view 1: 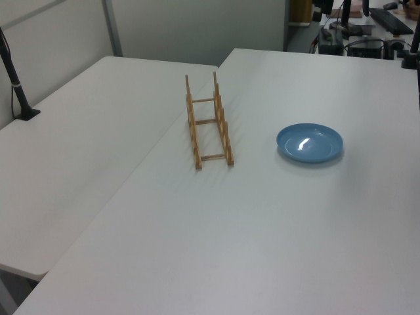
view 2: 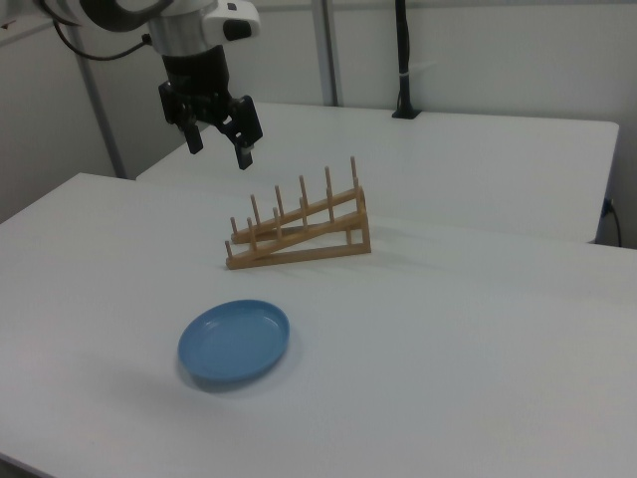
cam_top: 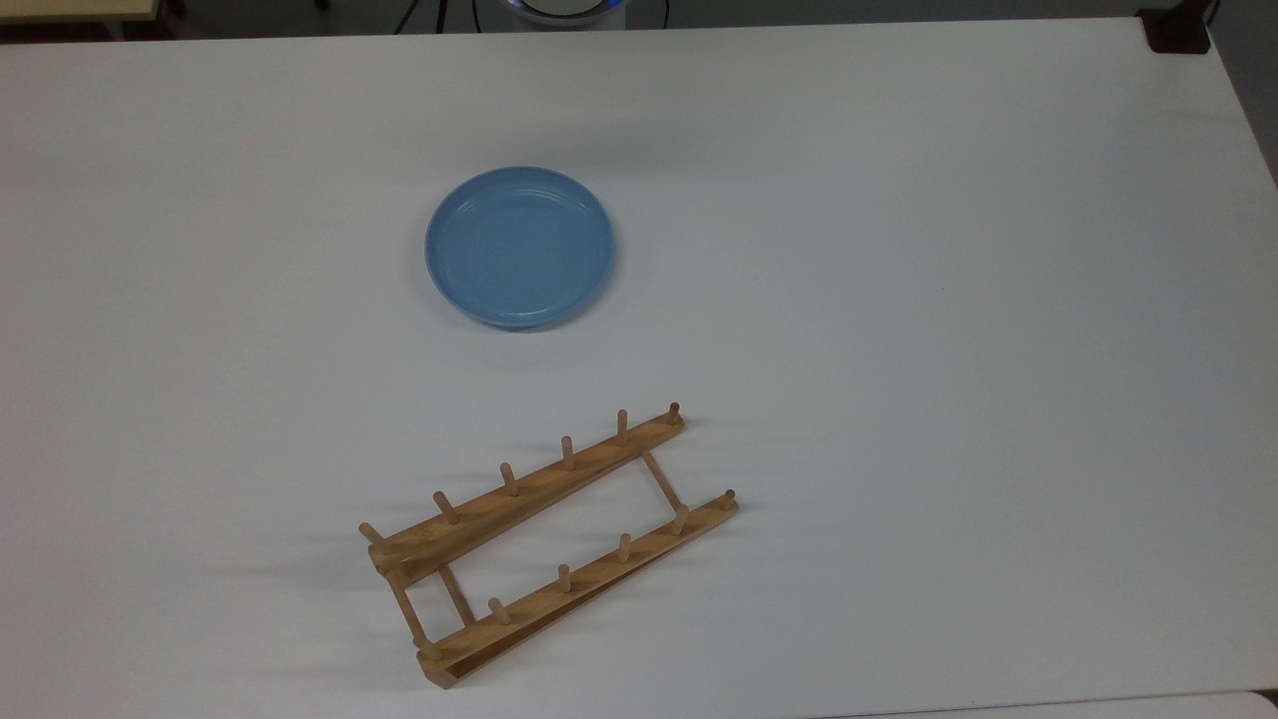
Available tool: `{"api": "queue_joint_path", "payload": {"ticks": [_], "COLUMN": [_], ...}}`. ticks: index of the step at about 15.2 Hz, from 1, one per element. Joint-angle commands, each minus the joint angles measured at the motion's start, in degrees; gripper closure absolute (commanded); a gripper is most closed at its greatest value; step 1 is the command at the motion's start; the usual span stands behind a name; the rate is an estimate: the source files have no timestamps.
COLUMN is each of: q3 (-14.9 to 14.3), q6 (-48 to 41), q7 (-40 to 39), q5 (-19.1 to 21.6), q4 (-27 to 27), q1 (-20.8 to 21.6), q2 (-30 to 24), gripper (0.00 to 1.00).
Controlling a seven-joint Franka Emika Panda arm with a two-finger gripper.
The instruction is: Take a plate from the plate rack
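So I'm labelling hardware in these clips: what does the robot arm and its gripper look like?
In the right view, the arm has smooth white rounded segments with a dark band at a joint, and a black cable loops off near its upper left. A white wrist block carries the black two-finger gripper, whose black fingers are straight and narrow. No markings can be made out.

No legible text, label, brand, number or sign appears in any view. The plate (cam_top: 519,247), the plate rack (cam_top: 547,544) and the tabletop (cam_top: 949,300) carry plain, unmarked surfaces.
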Motion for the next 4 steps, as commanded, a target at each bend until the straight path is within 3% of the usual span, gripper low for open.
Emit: {"api": "queue_joint_path", "payload": {"ticks": [1,4], "q3": [-1.81,-1.81], "q6": [1.64,1.55], "q7": [-1.73,-2.33], "q5": [-0.72,-0.72], "q4": [-1.81,-1.72], "q1": [2.19,2.54], "q2": [-1.18,-1.01], "gripper": [0.0,0.0]}}
